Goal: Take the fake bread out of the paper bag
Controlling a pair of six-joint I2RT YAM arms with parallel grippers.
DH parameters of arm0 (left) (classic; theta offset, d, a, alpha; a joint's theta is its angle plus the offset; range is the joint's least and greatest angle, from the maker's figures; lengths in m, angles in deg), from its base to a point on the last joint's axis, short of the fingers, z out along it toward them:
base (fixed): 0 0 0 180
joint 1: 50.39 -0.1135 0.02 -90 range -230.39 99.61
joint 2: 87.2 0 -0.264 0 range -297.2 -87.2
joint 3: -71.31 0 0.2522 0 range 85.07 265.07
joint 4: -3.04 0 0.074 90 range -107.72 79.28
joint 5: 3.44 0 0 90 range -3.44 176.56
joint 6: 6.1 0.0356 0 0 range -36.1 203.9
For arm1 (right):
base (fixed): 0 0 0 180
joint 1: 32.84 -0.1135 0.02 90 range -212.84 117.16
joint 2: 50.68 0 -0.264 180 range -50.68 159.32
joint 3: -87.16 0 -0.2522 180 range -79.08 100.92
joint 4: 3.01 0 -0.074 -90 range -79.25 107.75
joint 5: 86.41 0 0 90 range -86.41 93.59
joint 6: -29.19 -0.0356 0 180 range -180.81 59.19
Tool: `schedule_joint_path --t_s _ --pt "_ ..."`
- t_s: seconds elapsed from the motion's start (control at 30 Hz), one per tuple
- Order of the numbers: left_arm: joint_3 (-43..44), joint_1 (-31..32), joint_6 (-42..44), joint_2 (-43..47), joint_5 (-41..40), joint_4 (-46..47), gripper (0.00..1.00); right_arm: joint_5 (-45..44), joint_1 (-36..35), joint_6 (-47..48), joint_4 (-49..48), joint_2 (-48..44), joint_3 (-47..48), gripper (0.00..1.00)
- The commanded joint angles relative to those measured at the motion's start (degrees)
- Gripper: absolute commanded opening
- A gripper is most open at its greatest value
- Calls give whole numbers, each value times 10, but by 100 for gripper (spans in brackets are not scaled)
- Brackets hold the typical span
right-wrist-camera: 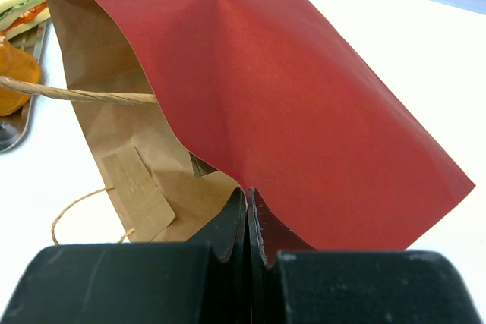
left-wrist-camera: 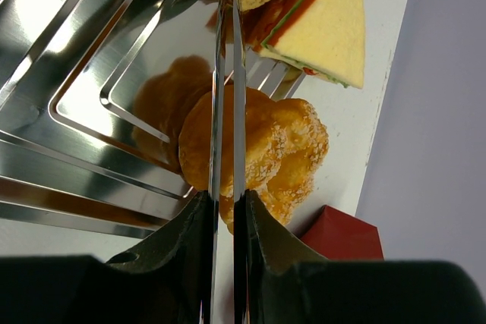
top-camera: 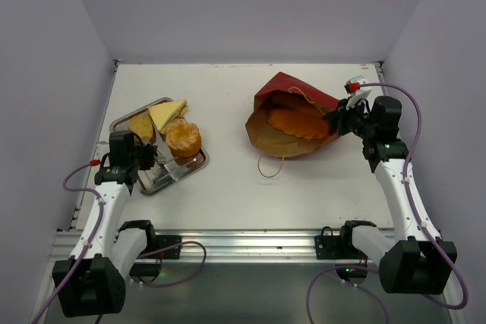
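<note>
The dark red paper bag (top-camera: 292,115) lies on its side at the right, mouth toward the front, with long golden-orange rolls (top-camera: 298,122) of fake bread showing inside. My right gripper (right-wrist-camera: 248,192) is shut on the bag's red upper edge (right-wrist-camera: 304,111) and holds it up off the kraft inside (right-wrist-camera: 114,134). On the metal tray (top-camera: 156,180) at the left lie a sandwich wedge (top-camera: 167,114), a toast slice (top-camera: 140,125) and a round bun (top-camera: 183,138). My left gripper (left-wrist-camera: 225,196) holds metal tongs (left-wrist-camera: 228,73), whose arms reach over the bun (left-wrist-camera: 281,149) toward the wedge (left-wrist-camera: 326,20).
The bag's tan cord handles (right-wrist-camera: 76,96) trail out of its mouth, one loop lying on the table (top-camera: 267,168). Grey walls close in the table on the left, back and right. White tabletop lies between the tray and the bag.
</note>
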Motion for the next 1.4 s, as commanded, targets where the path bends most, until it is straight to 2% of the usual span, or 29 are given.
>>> schedule_joint_path --t_s 0.0,0.1,0.27,0.9,0.97,1.07,1.2,1.3,1.37 --pt "4 -8 10 4 13 36 26 18 1 -6 -28 -7 -1 0" --pt "6 -8 12 7 12 32 33 18 0 -6 -28 -7 -1 0" --pt "5 -11 14 9 16 31 38 18 1 -6 -27 -8 -1 0" --pt "14 -14 16 85 43 -13 39 16 1 -6 -27 -9 -1 0" --pt "16 -14 15 89 66 -10 36 15 1 -6 -28 -10 -1 0" --pt "23 -14 33 95 107 28 24 15 1 -6 -27 -10 -1 0" --pt "75 -13 119 62 190 89 10 12 1 -4 -27 -9 0 0" --pt "98 -6 186 40 267 129 5 7 1 0 -27 -11 1 0" --pt "102 22 228 31 323 160 2 5 1 4 -24 -11 1 0"
